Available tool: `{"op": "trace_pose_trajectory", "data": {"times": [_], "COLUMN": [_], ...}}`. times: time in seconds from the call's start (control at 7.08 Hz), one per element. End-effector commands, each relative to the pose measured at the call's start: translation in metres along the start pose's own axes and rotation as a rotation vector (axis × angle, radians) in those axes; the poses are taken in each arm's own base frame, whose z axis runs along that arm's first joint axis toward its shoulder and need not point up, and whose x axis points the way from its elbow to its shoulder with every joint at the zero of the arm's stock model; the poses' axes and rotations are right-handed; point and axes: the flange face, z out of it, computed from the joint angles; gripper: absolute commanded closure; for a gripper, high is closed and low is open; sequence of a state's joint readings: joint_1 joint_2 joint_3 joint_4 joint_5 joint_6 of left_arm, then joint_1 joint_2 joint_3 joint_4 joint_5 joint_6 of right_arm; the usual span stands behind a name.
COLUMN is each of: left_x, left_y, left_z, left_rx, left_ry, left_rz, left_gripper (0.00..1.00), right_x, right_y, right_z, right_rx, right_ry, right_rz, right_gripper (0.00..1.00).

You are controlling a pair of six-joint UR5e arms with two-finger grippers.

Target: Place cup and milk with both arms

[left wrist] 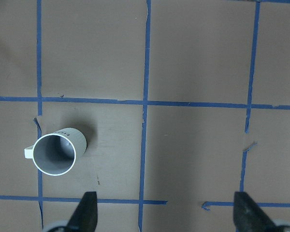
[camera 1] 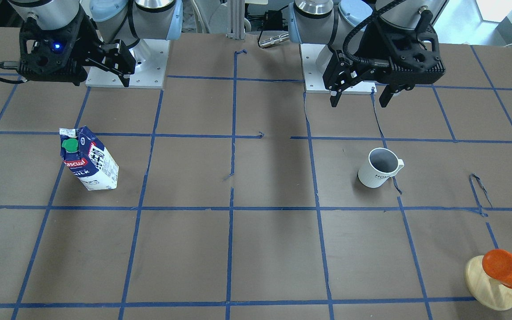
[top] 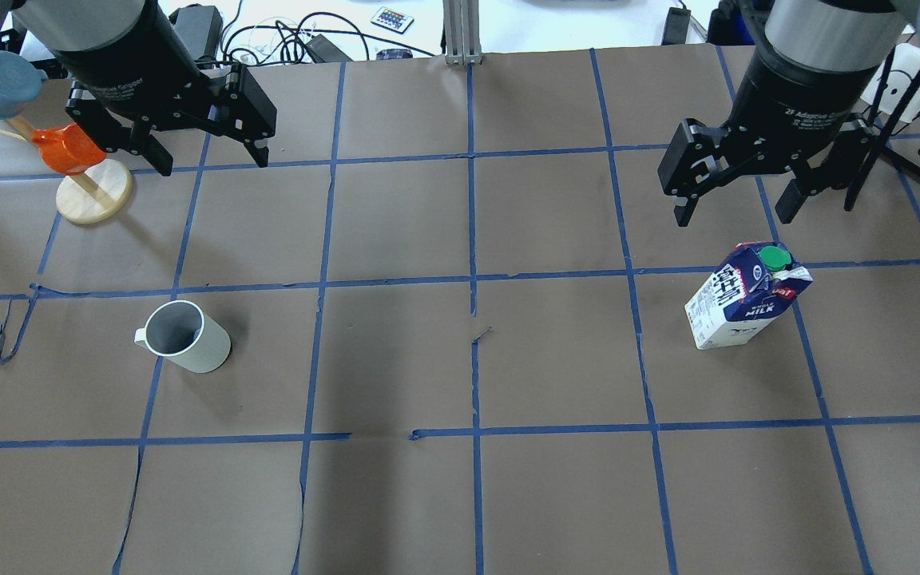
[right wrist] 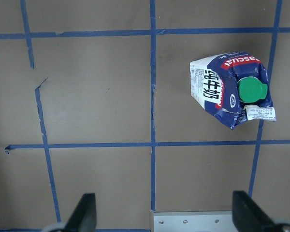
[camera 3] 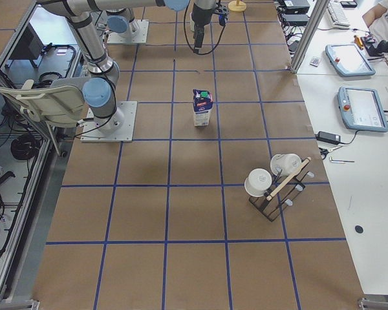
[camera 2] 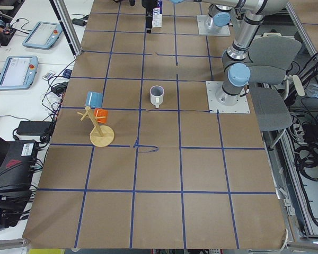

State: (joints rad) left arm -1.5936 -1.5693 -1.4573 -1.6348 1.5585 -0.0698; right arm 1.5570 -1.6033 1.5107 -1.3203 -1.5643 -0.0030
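The cup (top: 184,335), one white mug, stands upright on the brown table (top: 556,359) below the left gripper (top: 212,160) and well apart from it. In the left wrist view it sits slightly outside the line of one finger, and only its grey inside shows through the open mouth. The milk (top: 747,297), one blue-and-white carton with its green cap on, stands upright below the right gripper (top: 734,214), also well apart from it. In the right wrist view it lies ahead of the fingers, toward one side of their span. Both grippers hang above the table with their fingers spread wide, holding nothing. Out past the left gripper's outer side stands one wooden stand (top: 94,196) bearing two cups, an orange cup (top: 69,149) and a blue cup (camera 2: 94,99). Far out on the right gripper's side, one dark rack (camera 3: 271,200) carries two white cups (camera 3: 257,181).
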Motion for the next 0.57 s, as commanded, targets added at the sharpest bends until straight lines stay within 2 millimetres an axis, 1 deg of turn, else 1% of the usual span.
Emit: {"op": "trace_pose_trajectory", "data": {"times": [0.0,0.28,0.42], "left_x": [-0.001,-0.003,-0.011], "left_y": [0.000,-0.003,-0.008], "left_z": [0.000,0.000,0.004], "left_rx": [0.000,0.005,0.003], "left_ry": [0.000,0.009,0.005], "left_rz": [-0.001,0.007,0.009], "left_gripper": [0.00,0.00,0.00], "right_x": [0.000,0.000,0.002], "right_y": [-0.001,-0.001,-0.003], "right_z": [0.000,0.000,0.000], "right_rx": [0.005,0.005,0.005], "right_ry": [0.000,0.000,-0.002], "right_rz": [0.006,0.008,0.014], "right_gripper": [0.00,0.00,0.00]}}
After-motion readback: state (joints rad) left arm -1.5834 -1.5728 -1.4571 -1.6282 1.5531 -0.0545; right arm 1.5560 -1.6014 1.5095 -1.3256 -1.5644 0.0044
